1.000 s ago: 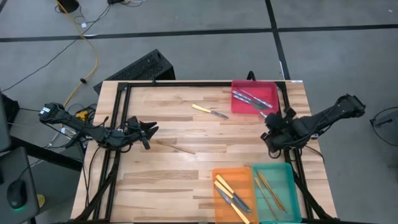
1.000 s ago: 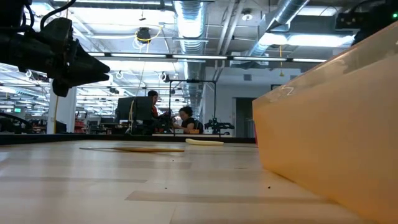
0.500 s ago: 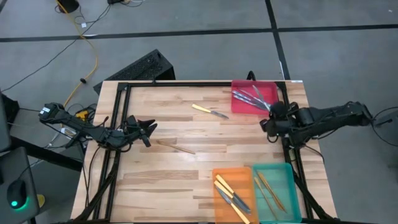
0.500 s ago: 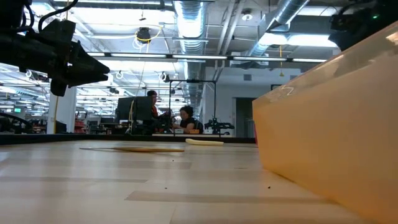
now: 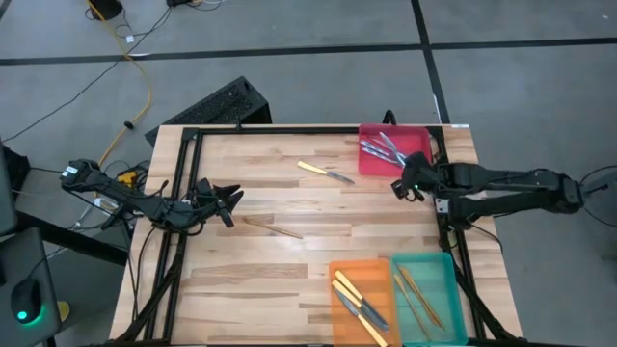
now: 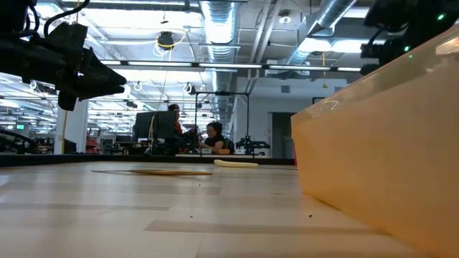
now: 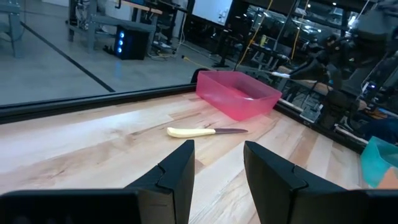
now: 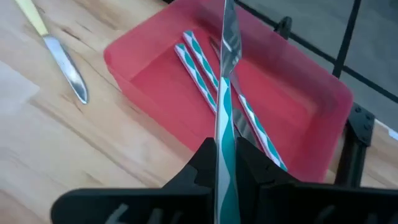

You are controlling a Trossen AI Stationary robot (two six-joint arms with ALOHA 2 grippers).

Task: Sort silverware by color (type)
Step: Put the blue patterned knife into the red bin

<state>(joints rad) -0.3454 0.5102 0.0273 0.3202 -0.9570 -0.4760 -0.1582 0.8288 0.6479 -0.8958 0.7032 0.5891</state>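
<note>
My right gripper [image 5: 399,186] hovers by the near right corner of the red tray [image 5: 420,143], shut on a teal-and-white-striped utensil [image 8: 224,81]. Several more striped ones [image 8: 200,59] lie in that tray. A yellow-handled knife [image 5: 326,173] lies on the table left of the tray, also in the left wrist view [image 7: 205,131]. A tan wooden utensil [image 5: 273,228] lies near the table's middle. My left gripper [image 5: 231,200] waits open at the left side, pointing level toward the right, touching nothing. My right gripper pinches the utensil's striped handle [image 8: 223,134] between its two fingers [image 8: 202,163]. The fingers slant downward from the table's right side and lie along the utensil. Its silver end [image 8: 229,31] sticks out ahead of the fingers, above the red tray, lifted clear.
An orange tray [image 5: 339,268] with yellow-handled utensils and a teal tray [image 5: 445,275] with wooden ones stand at the near right. A black frame [image 5: 183,154] runs along the table's edges. In the low view the orange tray's wall [image 6: 387,158] fills the right side; people sit far behind.
My right gripper has swung a short way toward the table's far edge and a little to the left, ending at the red tray's near right corner, staying shut and rolling its wrist. My left gripper has kept still.
</note>
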